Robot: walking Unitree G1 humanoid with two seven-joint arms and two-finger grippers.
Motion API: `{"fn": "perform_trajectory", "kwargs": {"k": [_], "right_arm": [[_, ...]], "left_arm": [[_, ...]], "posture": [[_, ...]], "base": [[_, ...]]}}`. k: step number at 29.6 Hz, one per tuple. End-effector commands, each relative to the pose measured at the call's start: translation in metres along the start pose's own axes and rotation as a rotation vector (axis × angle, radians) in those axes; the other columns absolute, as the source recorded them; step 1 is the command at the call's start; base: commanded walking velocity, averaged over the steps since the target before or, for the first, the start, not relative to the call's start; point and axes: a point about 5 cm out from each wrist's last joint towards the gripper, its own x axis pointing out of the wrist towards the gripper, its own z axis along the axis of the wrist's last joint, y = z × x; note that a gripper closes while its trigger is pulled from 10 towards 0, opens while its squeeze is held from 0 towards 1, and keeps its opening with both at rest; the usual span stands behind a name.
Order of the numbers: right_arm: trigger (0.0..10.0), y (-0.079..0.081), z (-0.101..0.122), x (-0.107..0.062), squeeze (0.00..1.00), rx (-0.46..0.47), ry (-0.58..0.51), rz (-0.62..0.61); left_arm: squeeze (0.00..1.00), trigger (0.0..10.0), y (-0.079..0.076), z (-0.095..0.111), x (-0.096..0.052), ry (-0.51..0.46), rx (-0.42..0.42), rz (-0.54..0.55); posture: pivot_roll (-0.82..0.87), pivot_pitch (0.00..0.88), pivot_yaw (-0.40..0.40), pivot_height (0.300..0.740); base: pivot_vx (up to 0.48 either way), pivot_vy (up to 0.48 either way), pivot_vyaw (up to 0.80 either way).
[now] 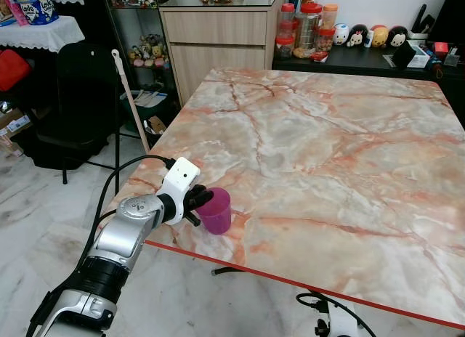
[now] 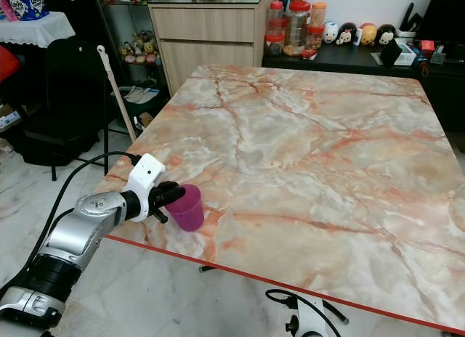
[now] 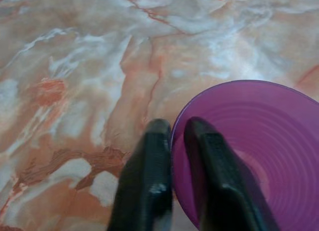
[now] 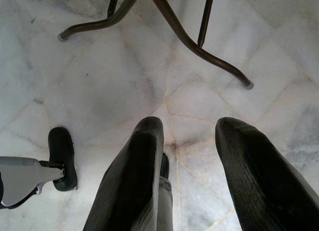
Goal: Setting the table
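Marble tabletop (image 1: pixel 327 134): purple cup (image 1: pixel 216 210), judged light, rigid and slick-walled plastic, is pinched at its rim by left gripper (image 3: pixel 172 136) jaws.

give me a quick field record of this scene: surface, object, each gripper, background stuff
surface: marble table, pink and orange veins, red front edge
object: purple cup, upright, near the table's front left corner
left gripper: shut on the cup's rim, one finger inside, one outside
right gripper: open, hanging low over the tiled floor, near the table legs
background: wooden cabinet, jars and plush toys on a dark sideboard, black chair to the left
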Motion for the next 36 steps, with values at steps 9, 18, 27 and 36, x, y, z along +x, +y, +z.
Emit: {"fn": "perform_trajectory", "kwargs": {"k": [9, 18, 27, 36], "right_arm": [[10.0, 0.001, 0.001, 0.000, 0.00, 0.010, 0.000, -0.001], [10.0, -0.001, 0.001, 0.000, 0.00, 0.003, 0.000, -0.002], [10.0, -0.003, 0.001, 0.000, 0.00, -0.010, 0.002, -0.001], [10.0, -0.007, -0.009, -0.001, 0.00, -0.064, 0.063, -0.020]], "left_arm": [[0.00, 0.0, 0.002, 0.002, -0.001, 0.003, 0.009, 0.012], [0.00, 6.9, 0.030, 0.038, -0.016, -0.378, -0.178, 0.308], [0.00, 10.0, 0.031, 0.043, -0.021, -0.570, -0.365, 0.511], [0.00, 10.0, 0.025, 0.045, -0.018, -0.689, -0.454, 0.697]], "posture": [[0.03, 0.000, 0.054, 0.740], [0.04, 0.000, 0.046, 0.740], [0.04, 0.000, 0.032, 0.740], [0.04, 0.000, 0.035, 0.740]], "base": [[0.000, 0.000, 0.00], [0.000, 0.000, 0.00], [0.000, 0.000, 0.00], [0.000, -0.118, 0.00]]}}
